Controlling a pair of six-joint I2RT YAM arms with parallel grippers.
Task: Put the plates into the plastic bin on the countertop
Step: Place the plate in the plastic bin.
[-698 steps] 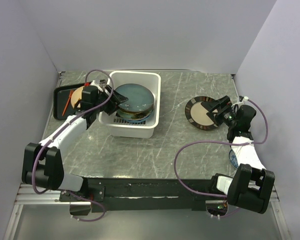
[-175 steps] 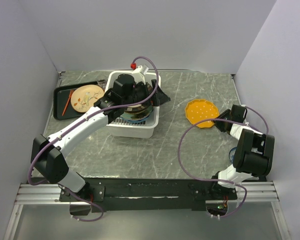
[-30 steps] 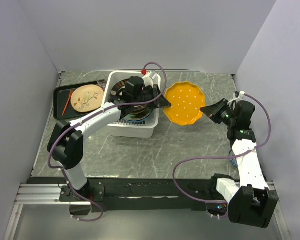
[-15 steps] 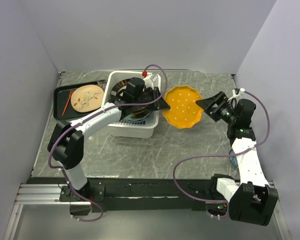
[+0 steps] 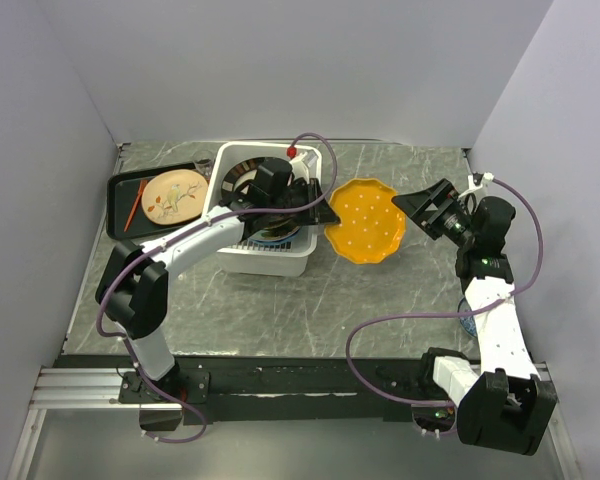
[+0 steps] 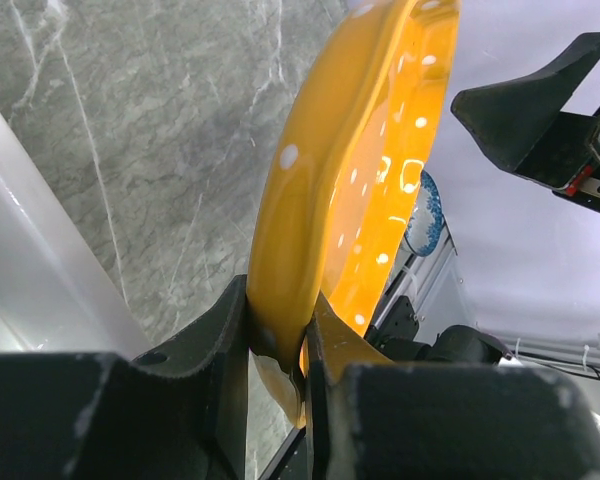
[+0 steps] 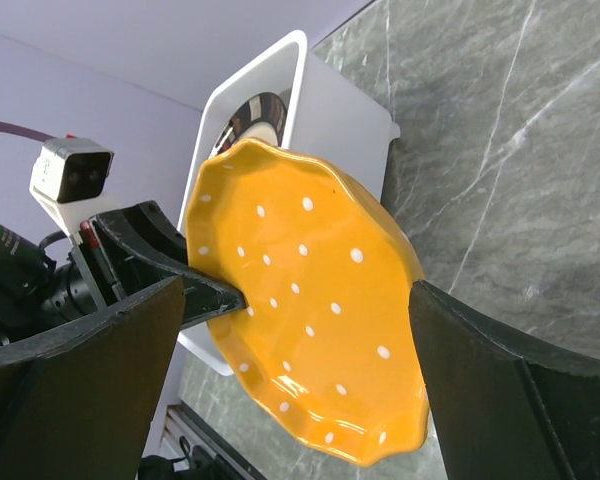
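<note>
The right claw [image 5: 412, 203] has spread and released the orange dotted plate [image 5: 366, 220] to the left claw [image 5: 328, 214].

Soft, even light casts faint shadows; glare glints on the orange dotted plate [image 6: 360, 200], blurred up close.

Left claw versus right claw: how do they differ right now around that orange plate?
The left claw is shut on the orange dotted plate at its rim; the right claw stands wide open, gripping nothing. The left claw sits beside the plastic bin, at the plate's left edge; the right claw is at its right edge. Shared: both face the same plate, held tilted above the countertop.
</note>
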